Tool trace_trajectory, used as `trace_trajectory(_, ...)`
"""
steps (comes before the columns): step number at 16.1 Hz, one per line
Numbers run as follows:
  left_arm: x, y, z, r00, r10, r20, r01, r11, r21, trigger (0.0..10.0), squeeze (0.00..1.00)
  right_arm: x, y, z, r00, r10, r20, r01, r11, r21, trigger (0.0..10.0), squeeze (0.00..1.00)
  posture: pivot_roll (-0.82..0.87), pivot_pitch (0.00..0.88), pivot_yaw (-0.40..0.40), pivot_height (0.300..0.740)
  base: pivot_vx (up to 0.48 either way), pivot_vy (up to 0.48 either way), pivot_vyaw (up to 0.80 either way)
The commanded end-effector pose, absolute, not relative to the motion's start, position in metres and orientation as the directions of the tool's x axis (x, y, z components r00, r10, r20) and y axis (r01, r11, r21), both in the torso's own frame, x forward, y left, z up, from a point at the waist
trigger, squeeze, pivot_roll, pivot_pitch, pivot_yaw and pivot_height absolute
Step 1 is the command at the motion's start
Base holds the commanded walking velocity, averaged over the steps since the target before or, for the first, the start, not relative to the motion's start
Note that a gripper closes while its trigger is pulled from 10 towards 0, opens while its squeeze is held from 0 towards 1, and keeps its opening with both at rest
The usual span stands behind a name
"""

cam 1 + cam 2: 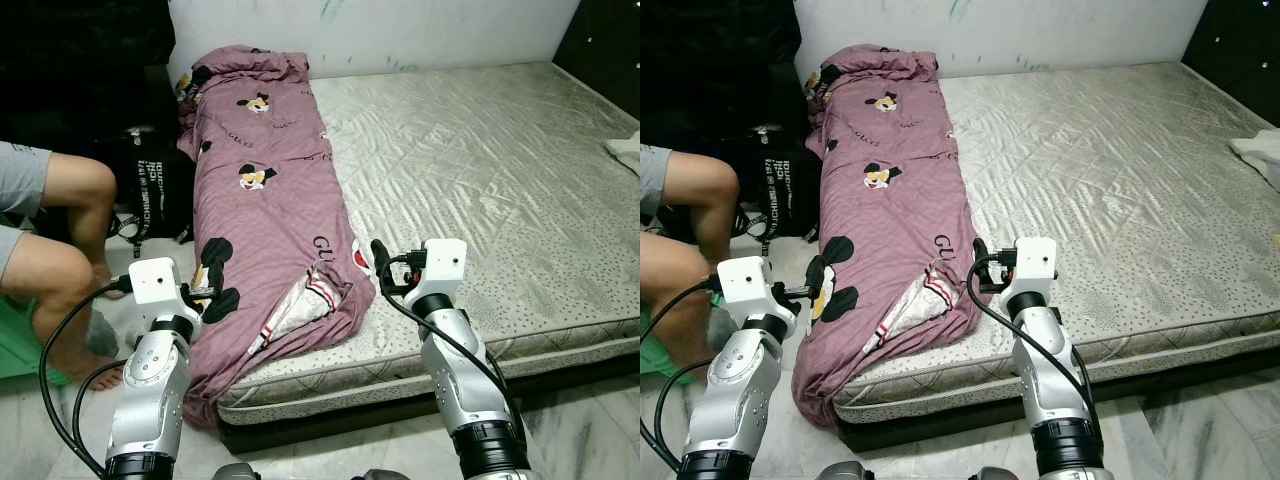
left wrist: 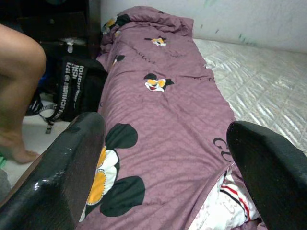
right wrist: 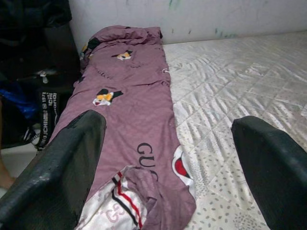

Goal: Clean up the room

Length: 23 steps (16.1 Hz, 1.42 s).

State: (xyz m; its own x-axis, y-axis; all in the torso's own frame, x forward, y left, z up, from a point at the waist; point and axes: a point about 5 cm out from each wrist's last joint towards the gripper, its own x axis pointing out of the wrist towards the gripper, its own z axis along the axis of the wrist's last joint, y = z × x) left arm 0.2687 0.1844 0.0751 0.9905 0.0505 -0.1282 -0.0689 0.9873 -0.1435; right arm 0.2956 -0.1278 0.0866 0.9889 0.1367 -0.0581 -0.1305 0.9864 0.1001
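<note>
A mauve quilt (image 1: 265, 190) printed with cartoon mice lies bunched lengthwise along the left side of the bare mattress (image 1: 480, 170). Its near end hangs over the mattress corner, with a white and red lining (image 1: 300, 305) showing. My left gripper (image 1: 205, 296) is open, held by the quilt's hanging left edge. My right gripper (image 1: 383, 270) is open too, just to the right of the quilt's near end above the mattress. In the wrist views the black fingers (image 2: 62, 177) (image 3: 57, 167) stand wide apart with the quilt ahead of them and nothing between them.
A person sits at the left with a bare knee (image 1: 85, 185) and foot close to my left arm. A black bag (image 1: 160, 195) leans by the bed. A white cloth (image 1: 625, 150) lies at the mattress's right edge. The floor (image 1: 580, 420) is pale marble.
</note>
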Motion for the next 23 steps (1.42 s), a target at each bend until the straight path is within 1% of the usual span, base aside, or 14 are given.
trace_trajectory(1, 0.271, 0.1844, 0.0786, 0.991, 0.048, -0.124, -0.065, 0.988, -0.137, 10.0, 0.0, 0.2979, -0.1241, 0.0919, 0.987, 0.156, -0.038, -0.152, 0.984, 0.091, 10.0, 0.0, 0.05, 0.0, 0.017, 0.74, 0.0, 0.0, 0.0)
trace_trajectory(16, 0.2731, 0.1835, 0.0786, 0.99, 0.048, -0.129, -0.065, 0.989, -0.132, 10.0, 0.0, 0.2995, -0.1239, 0.091, 0.984, 0.17, -0.047, -0.166, 0.983, 0.081, 10.0, 0.0, 0.04, 0.005, 0.016, 0.74, 0.0, 0.0, 0.0)
trace_trajectory(23, 0.2748, 0.1829, 0.0787, 0.991, 0.041, -0.131, -0.058, 0.99, -0.131, 10.0, 0.0, 0.3005, -0.1234, 0.0911, 0.984, 0.172, -0.047, -0.168, 0.983, 0.077, 10.0, 0.0, 0.04, 0.004, 0.019, 0.65, 0.0, 0.0, 0.0)
